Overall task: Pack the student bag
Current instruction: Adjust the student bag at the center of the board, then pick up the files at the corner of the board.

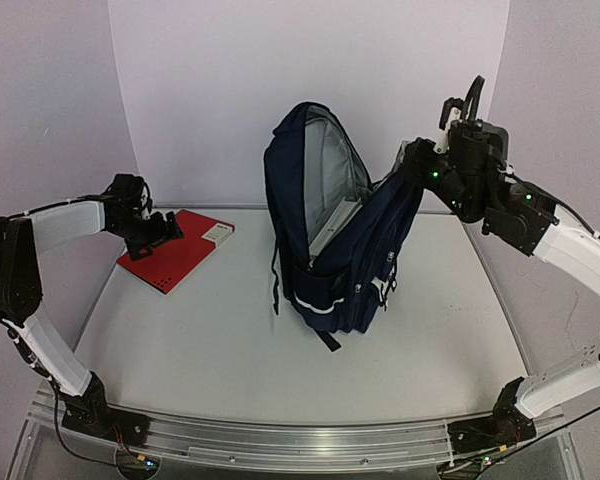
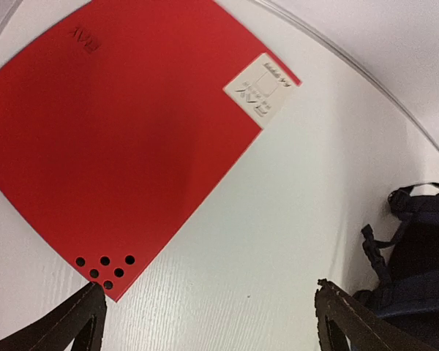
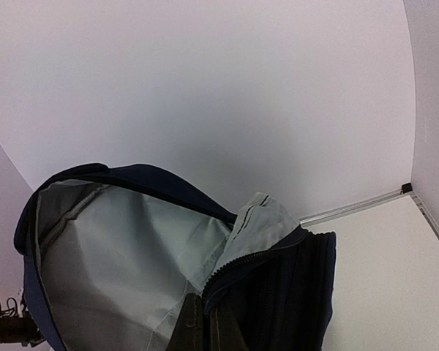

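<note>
table: white top; it carries the bag in the middle and the red book at the far left.
bag: stands upright mid-table. The main pocket is unzipped and the grey lining shows. The front panel is drawn out to the right so the mouth gapes, probably to make room for a book to slide in.
right gripper: clenched on the zip edge of the bag's front panel and raised high. It seems to act as a prop that holds the mouth open and stops the soft bag slumping.
left gripper: fingers spread wide with nothing between them, hovering just over the near corner of the red book. It looks lined up for a pick.
red book: lies flat, well apart from the bag and not yet packed. One corner points toward the open fingers, which gives an edge to pinch.
sticker: white, on the book corner nearest the bag.
holes: small punched cluster at the corner beside one left finger.
risk: a thin flat book may slip rather than lift.
</note>
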You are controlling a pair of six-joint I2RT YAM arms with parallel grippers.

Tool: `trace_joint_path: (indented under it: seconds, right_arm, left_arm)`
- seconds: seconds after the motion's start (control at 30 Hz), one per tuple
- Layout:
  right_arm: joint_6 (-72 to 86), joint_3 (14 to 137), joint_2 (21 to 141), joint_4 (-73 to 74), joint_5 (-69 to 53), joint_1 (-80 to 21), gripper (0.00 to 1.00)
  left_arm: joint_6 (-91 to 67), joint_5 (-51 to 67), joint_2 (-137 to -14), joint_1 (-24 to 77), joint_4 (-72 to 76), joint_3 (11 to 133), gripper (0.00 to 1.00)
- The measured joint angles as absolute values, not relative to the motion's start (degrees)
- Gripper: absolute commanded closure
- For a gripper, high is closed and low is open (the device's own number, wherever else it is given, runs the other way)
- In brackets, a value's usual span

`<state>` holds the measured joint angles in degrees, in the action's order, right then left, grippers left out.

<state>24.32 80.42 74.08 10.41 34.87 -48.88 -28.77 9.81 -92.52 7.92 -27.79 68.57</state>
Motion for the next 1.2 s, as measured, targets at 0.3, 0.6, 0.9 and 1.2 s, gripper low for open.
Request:
trace_joint_path:
  seconds: [0.3,0.6,0.9,1.2]
  right_arm:
    - [24.54,80.42,74.08,10.37,34.38,-48.88,1.0]
    - [24.73,80.42,74.08,10.33,34.0,-48.88,1.0]
    - [24.75,80.42,74.08,10.33,33.95,-48.88,1.0]
    - [24.8,80.42,74.08,10.3,33.64,-48.88,1.0]
  left_arm:
    - [-49.58,16.99,-90.68,0.66,-7.48,47.05,0.26]
    - [-59.18,22.12,-92.79,0.54,7.79,40.76,0.41]
    - [-63.01,18.14,-88.65,-0.74,10.53,34.5,0.43]
    - [-64.95,21.32,-91.33,-2.84,17.93,32.97,0.59]
